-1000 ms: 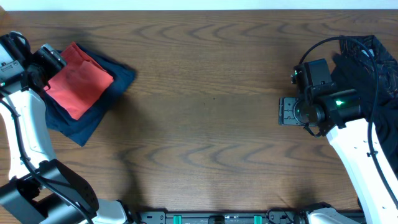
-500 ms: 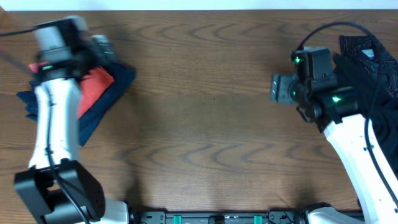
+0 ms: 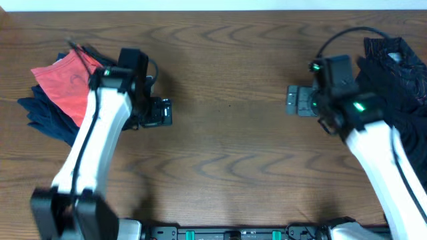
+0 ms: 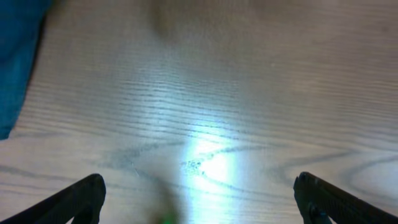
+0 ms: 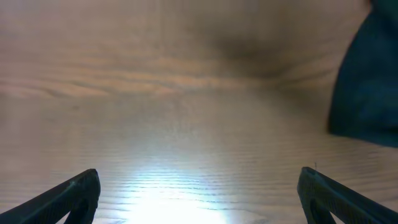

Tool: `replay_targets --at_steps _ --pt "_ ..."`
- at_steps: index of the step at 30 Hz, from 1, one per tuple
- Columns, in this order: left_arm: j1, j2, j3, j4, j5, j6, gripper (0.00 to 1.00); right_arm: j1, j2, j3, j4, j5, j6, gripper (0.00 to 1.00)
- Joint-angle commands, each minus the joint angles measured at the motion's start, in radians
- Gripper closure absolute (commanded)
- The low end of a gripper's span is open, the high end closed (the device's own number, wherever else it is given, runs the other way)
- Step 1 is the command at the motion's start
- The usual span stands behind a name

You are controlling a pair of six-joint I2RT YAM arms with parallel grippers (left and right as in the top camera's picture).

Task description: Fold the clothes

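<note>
The clothes lie in two heaps. A folded coral-red T-shirt [image 3: 61,88] rests on a dark navy garment [image 3: 41,119] at the far left of the table. A black garment [image 3: 395,70] is bunched at the far right. My left gripper [image 3: 159,112] hovers over bare wood just right of the red and navy stack, open, with nothing between its fingers [image 4: 84,198]. A navy edge [image 4: 15,62] shows at the top left of the left wrist view. My right gripper [image 3: 298,101] is open and empty over the wood left of the black garment [image 5: 368,87].
The wooden table [image 3: 227,140] stretches between the two heaps. The left arm [image 3: 93,147] rises from the front left and crosses beside the stack. The right arm [image 3: 380,153] lies along the black heap. A rail [image 3: 233,233] runs along the front edge.
The left gripper left the red shirt, swung over the stack and came down to its right, jaws widening. The right gripper shifted slightly left and opened wider.
</note>
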Motion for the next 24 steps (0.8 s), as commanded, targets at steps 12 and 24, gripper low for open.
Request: replay_targets --at_steps 12,24 --pt "-0.043 -1.110 -0.507 0.433 -0.019 -0.013 0.02 0.012 -0.711 -0.299 0.033 0.093 0.059 0.01" --pt "-0.043 -1.399 -0.507 0.285 -0.019 -0.013 0.02 0.012 -0.772 -0.311 -0.370 0.093 0.066 0.01"
